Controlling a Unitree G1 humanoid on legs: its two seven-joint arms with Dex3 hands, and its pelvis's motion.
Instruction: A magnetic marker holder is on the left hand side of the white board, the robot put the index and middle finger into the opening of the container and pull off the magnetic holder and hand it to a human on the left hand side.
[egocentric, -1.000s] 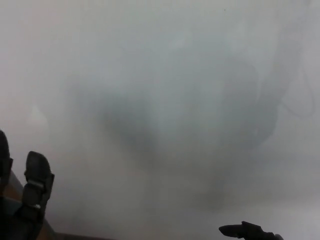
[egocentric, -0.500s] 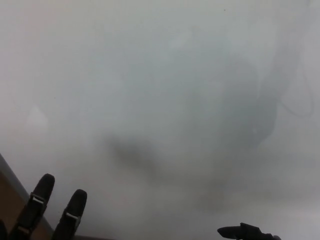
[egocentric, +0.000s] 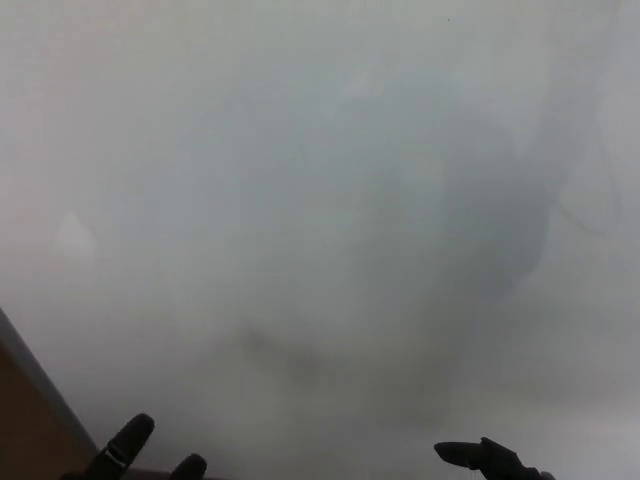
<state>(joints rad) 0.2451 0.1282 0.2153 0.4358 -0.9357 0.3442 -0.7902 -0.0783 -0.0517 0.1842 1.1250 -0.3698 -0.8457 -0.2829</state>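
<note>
Board edge: a grey frame strip (egocentric: 40, 385) is seen running diagonally across the lower left corner, with a brown surface (egocentric: 25, 435) beyond it.

Left hand: only two black fingertips of the left hand (egocentric: 150, 458) are shown, rising from the bottom edge just right of the frame strip. The two tips are held apart from each other, the left one reaching higher than the right. Nothing is seen gripped between them, though the rest of the hand is cut off by the picture's edge.

Whiteboard: nearly the whole view is filled by the whiteboard (egocentric: 300, 150), pale grey and glossy. Blurred dark reflections are spread over its centre and right side; what they mirror cannot be made out.

Marker holder: the magnetic holder is not found anywhere in the view, so its place cannot be told.

Right hand: a small black part of the right hand (egocentric: 490, 461) is seen at the bottom edge, with one finger pointed left. Whether it is spread or closed cannot be told.
</note>
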